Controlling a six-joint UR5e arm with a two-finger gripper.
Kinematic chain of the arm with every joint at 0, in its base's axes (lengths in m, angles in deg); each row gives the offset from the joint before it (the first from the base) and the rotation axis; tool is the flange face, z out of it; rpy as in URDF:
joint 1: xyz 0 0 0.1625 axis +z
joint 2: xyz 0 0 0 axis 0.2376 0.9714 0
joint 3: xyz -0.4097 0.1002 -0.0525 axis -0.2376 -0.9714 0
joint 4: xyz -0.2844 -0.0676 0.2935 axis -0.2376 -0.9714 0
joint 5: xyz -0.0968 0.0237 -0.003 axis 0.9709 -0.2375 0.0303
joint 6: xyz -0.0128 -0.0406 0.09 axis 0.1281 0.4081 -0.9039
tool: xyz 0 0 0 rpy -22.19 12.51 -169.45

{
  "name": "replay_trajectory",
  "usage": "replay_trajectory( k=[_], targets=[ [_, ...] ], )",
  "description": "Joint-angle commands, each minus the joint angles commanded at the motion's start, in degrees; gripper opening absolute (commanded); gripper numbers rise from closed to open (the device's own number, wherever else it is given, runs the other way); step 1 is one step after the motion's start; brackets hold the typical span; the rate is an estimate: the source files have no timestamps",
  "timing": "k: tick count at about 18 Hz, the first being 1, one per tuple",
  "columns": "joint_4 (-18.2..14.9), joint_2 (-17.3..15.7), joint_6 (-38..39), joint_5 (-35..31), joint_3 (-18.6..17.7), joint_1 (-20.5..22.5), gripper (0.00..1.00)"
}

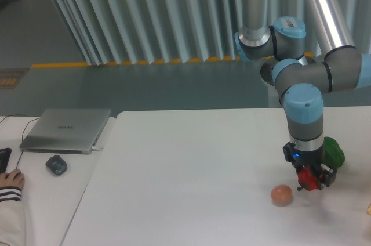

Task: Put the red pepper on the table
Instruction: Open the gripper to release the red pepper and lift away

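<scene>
Gripping the red pepper (308,180) between closed fingers, the gripper (309,177) is hanging low over the table (191,176), the pepper apparently not quite resting on it. An orange-pink ball (281,194) is sitting just beside at eight o'clock, a green pepper (333,150) near at one o'clock. The placing step looks to be in hand, calling next for a short descent and release.

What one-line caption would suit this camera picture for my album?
A robot arm's gripper holds a red pepper low over the white table, between a green pepper and an orange-pink ball.
</scene>
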Motion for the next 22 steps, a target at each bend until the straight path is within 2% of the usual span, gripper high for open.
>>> replay_trajectory(
  k=[1, 3, 8, 10, 11, 12, 14, 15, 20, 22],
  targets=[
    [0.0, -0.1, -0.1, 0.0, 0.0, 0.0, 0.76],
    [0.0, -0.1, -0.1, 0.0, 0.1, 0.0, 1.0],
    [0.0, -0.6, -1.2, 0.0, 1.0, 0.3, 1.0],
    [-0.4, -5.6, -6.1, 1.7, 1.8, 4.2, 1.0],
    [-0.7, -6.8, -8.7, 4.3, 2.2, 6.2, 1.0],
    [-2.4, -8.2, -11.9, 5.9, 3.2, 8.4, 1.0],
    [-18.0, -8.8, -27.9, 5.6, 11.9, 14.6, 1.0],
    [-19.0, -8.9, -31.5, 5.6, 12.9, 16.4, 1.0],
    [-18.5, -6.8, -35.5, 4.0, 12.7, 17.1, 1.0],
    [-16.2, -5.7, -36.8, 3.5, 11.8, 16.8, 1.0]
  ],
)
